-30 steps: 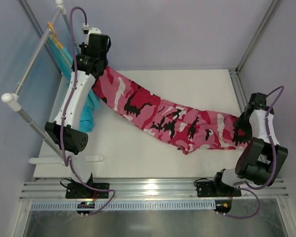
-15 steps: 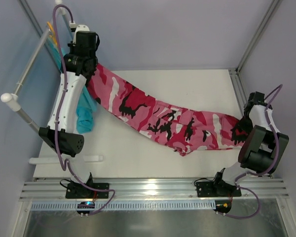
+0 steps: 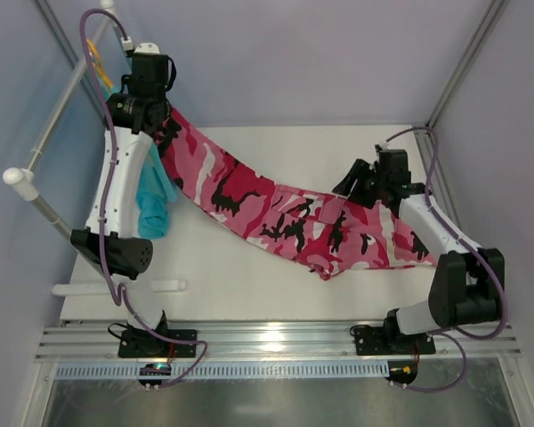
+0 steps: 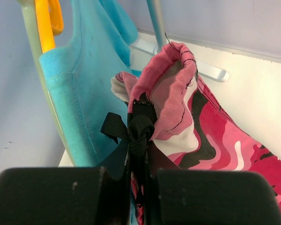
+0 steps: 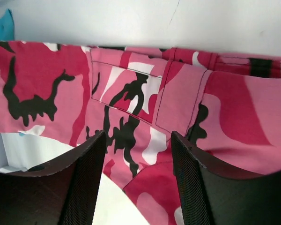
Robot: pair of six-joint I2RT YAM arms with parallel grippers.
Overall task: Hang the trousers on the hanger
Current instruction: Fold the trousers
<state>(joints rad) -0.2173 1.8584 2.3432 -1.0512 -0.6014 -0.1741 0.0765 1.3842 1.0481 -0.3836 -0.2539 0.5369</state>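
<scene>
The pink camouflage trousers (image 3: 285, 213) stretch across the white table from the far-left rack to the right edge. My left gripper (image 3: 157, 120) is raised at the rack and shut on one end of them; in the left wrist view (image 4: 143, 171) the jaws pinch pink cloth (image 4: 173, 84) and a black knotted strap. My right gripper (image 3: 349, 185) is open and empty, just above the trousers' middle, over a stitched pocket (image 5: 131, 93); its fingers (image 5: 86, 178) hover above the cloth. A slim pale green rod (image 4: 32, 37), seemingly the hanger, runs beside the teal garment.
A white tube rack (image 3: 49, 133) stands along the table's left side, its post and foot (image 4: 210, 71) behind the trousers' end. A plain teal garment (image 3: 156, 200) hangs there on an orange hanger (image 4: 44, 23). A metal frame post (image 3: 463, 62) stands far right.
My right arm has swung from the table's right edge to over the trousers' middle. My left gripper still holds the trousers' end up at the rack.
</scene>
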